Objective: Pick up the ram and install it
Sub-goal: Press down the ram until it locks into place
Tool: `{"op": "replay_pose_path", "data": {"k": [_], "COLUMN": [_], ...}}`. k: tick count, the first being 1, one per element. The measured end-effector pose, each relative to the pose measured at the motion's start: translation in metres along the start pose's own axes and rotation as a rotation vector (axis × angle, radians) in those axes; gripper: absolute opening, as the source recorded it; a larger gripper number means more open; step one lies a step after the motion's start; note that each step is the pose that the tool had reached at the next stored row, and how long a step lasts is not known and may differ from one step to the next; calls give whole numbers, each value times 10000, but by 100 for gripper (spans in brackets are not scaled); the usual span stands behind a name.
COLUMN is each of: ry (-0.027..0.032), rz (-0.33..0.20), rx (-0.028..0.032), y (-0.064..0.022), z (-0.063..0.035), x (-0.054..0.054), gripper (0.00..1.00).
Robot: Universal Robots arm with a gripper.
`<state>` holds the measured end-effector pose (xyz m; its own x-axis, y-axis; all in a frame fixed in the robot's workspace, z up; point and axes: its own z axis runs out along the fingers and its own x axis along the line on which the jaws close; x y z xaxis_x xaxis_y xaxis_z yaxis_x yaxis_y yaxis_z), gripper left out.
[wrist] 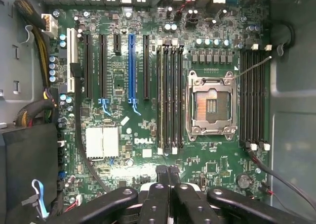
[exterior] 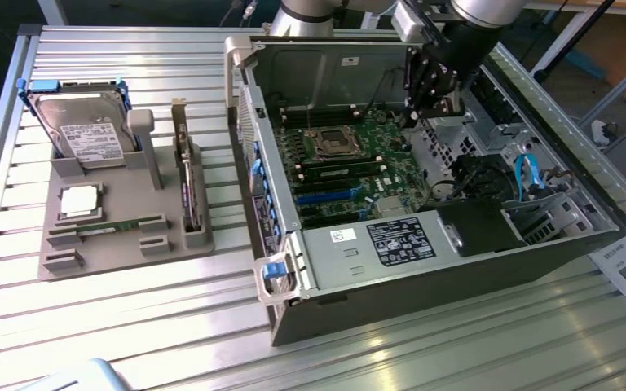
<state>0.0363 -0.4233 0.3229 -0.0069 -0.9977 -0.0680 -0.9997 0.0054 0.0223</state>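
The gripper (wrist: 168,178) has its jaws drawn together. Its two fingers (wrist: 158,192) meet tip to tip, with nothing I can make out between them. They are matt black and blocky, dotted with small screw holes (their roots are cut off at the frame edge). In the exterior view the gripper (exterior: 436,104) hangs inside the open computer case (exterior: 422,281), above the main board (exterior: 362,134).

In the wrist view the main board (wrist: 118,75) is glossy green and crowded with small round capacitors. A square metal processor socket (wrist: 211,105) shows a coppery field in its middle. Long black memory slots (wrist: 170,100) run along both sides of it (seen straight down, I cannot tell whether any holds a stick). One blue slot (wrist: 131,66) sits among black ones.

The case is grey sheet metal inside and dark outside. It rests on a table (exterior: 128,326) of ribbed aluminium slats. The arm (exterior: 476,24) hides part of its far wall.

The ram (exterior: 107,226) is well apart from the gripper, at the exterior view's left. It lies in a groove of a grey plastic holder (exterior: 117,254), just beside a square silver processor chip (exterior: 79,201). It looks like a long, thin green strip, its chips too small to make out. A hard drive (exterior: 90,134) leans at the holder's far end. A card (exterior: 188,187) stands on edge on the side towards the case.
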Motion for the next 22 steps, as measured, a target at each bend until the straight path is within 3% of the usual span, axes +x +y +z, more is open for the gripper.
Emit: {"op": "replay_pose_path", "data": {"k": [22], "ry": [1], "rz": [0], "rx": [0], "y": [-6], "z": [264], "x": [18], "gripper": [10]}}
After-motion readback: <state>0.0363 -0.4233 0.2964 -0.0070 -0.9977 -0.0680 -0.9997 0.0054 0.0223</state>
